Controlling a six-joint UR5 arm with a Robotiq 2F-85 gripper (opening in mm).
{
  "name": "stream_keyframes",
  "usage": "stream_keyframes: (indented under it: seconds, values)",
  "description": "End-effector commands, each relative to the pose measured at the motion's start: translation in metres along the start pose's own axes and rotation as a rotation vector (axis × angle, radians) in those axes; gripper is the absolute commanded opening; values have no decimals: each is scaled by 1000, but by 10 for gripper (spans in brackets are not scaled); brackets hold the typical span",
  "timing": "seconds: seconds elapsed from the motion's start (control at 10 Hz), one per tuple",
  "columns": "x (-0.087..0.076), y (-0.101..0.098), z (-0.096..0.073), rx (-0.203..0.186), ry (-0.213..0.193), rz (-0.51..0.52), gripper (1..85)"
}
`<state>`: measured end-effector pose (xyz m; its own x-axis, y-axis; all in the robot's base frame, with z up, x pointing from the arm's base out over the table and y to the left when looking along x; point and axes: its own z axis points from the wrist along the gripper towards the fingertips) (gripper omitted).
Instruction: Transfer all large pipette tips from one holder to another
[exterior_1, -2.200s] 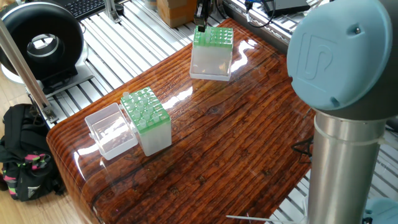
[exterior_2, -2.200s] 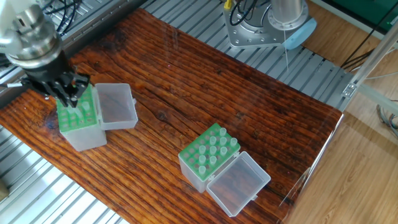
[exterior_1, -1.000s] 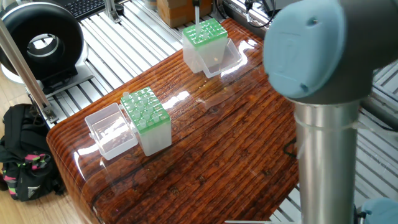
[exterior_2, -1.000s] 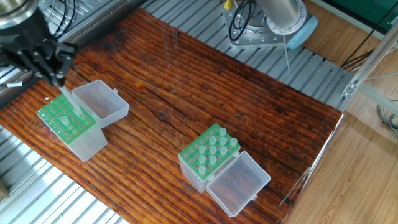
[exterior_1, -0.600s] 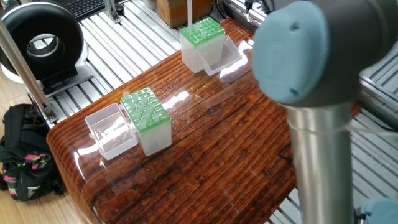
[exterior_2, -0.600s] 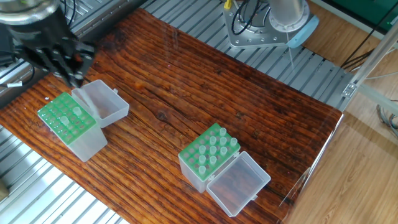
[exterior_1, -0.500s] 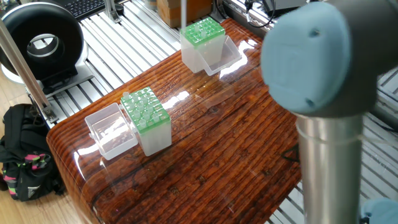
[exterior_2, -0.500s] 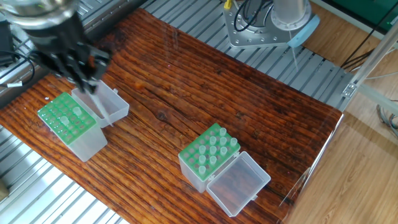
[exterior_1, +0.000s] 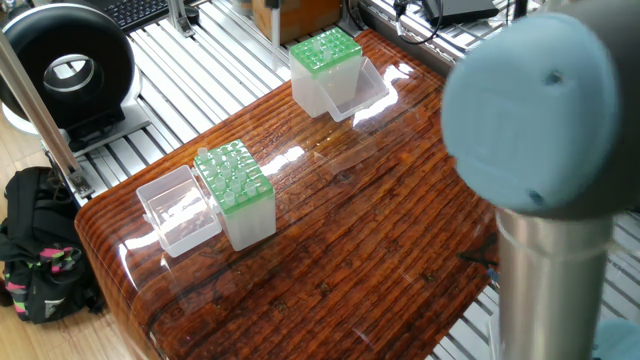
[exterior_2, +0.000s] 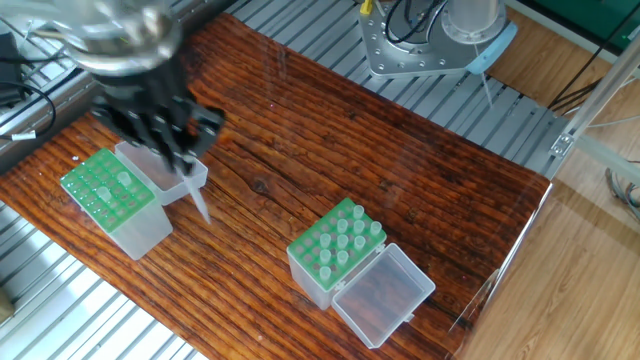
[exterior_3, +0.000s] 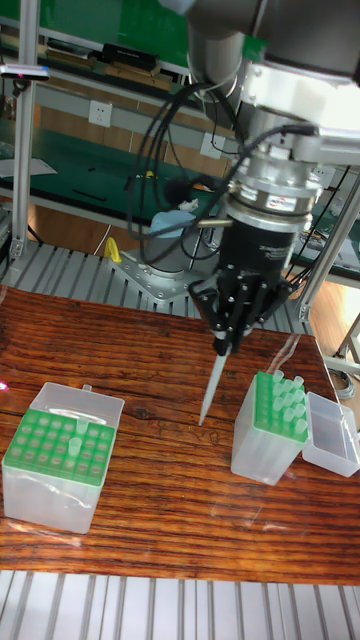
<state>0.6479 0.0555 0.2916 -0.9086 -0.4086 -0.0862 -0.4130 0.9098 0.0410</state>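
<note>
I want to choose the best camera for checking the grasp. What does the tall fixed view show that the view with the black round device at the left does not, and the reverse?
The tall fixed view shows the gripper, shut on a pipette tip that hangs point down above the table, between the two holders.

Only the other view shows the black round device, the bag on the floor and the arm's blue joint cap, which blocks its right side; no gripper shows there.

Both show the fuller holder and the nearly empty holder, lids open.
</note>
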Motion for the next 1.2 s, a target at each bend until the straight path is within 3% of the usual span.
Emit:
stream_keyframes:
  seconds: [0.0,0.2,0.3,0.4,0.6,0.7,0.8,1.0,1.1]
  values:
    - [0,16,10,4,-4,37,10]
    - [-2,16,11,0,-7,48,10]
    - [-13,21,10,-20,-48,49,10]
    - [-22,19,10,-14,-82,47,10]
    - [-23,15,10,-1,-86,60,10]
    - [-16,18,9,4,-76,62,10]
    - [0,35,6,-21,-73,86,10]
    - [26,64,1,-32,-78,129,10]
    - [30,80,-2,-50,-90,159,10]
